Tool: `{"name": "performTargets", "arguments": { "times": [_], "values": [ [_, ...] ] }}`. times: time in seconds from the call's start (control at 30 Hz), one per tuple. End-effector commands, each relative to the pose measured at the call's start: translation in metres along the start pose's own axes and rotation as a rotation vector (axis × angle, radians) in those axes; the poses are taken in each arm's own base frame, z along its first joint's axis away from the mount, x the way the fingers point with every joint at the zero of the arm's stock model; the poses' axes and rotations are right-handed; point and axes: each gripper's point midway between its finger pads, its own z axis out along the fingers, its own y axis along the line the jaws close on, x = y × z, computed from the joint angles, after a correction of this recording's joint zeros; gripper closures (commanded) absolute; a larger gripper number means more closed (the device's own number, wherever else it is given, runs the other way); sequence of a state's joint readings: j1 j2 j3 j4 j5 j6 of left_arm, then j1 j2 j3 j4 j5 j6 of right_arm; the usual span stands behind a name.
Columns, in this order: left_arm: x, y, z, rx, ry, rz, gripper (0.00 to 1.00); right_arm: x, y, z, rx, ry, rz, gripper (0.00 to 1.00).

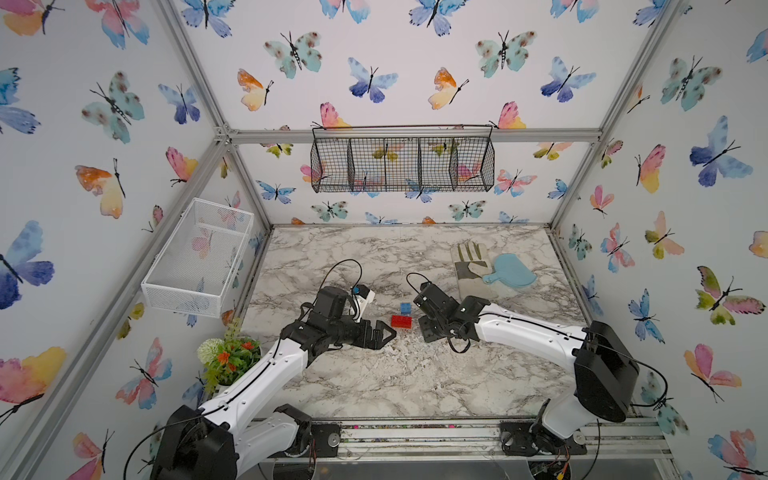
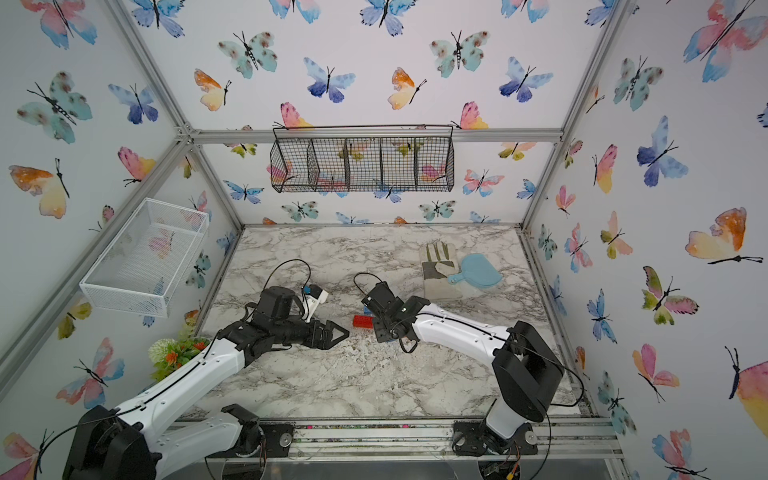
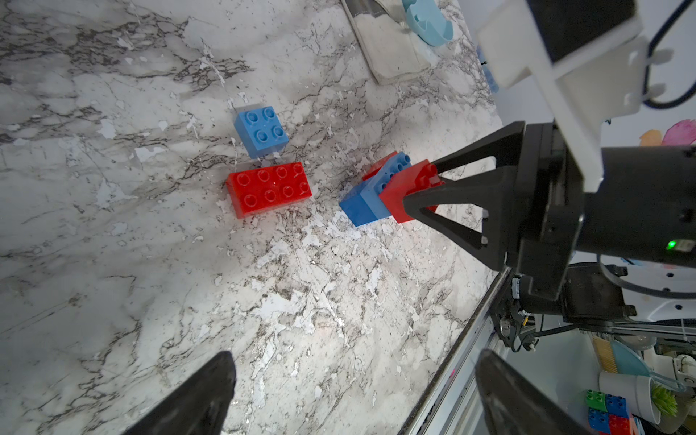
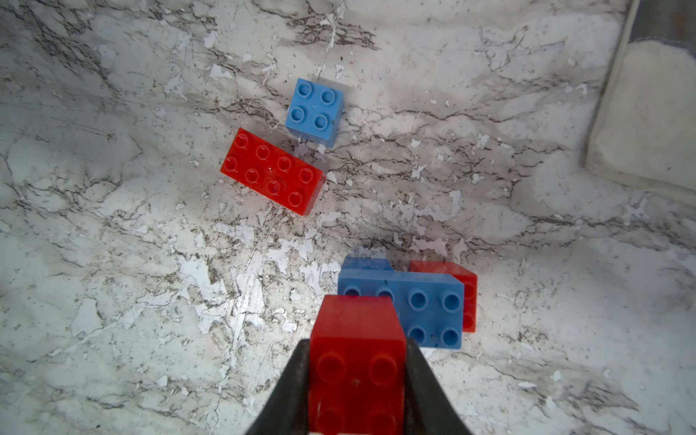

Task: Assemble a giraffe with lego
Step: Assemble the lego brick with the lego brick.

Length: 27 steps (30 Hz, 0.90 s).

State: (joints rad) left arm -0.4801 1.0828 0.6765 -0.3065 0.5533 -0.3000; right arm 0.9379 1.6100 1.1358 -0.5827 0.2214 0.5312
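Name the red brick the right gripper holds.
The small square red brick, clamped in the right gripper. The long red brick lies loose; the other red brick sits under the long blue brick.

Butterfly walls, marble tbl, blk basket, wht basket.

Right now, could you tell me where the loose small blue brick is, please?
In a top view, the small blue brick sits near the middle of the marble table, right behind the long red brick.
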Motion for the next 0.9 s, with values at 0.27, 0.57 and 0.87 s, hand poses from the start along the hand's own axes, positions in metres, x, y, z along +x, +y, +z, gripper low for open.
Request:
{"name": "performTargets", "arguments": {
  "times": [0.27, 0.57, 0.87],
  "values": [
    [0.001, 0.000, -0.001, -0.007, -0.006, 0.006, 0.02, 0.009, -0.015, 0.005, 0.099, 0.026, 0.005, 0.86],
    [0.001, 0.000, -0.001, -0.009, -0.006, 0.006, 0.02, 0.009, -0.004, 0.010, 0.047, 0.041, -0.020, 0.86],
    [0.001, 0.000, -0.001, -0.007, -0.005, 0.005, 0.02, 0.018, -0.004, 0.015, 0.044, 0.085, -0.058, 0.85]
  ]
}}
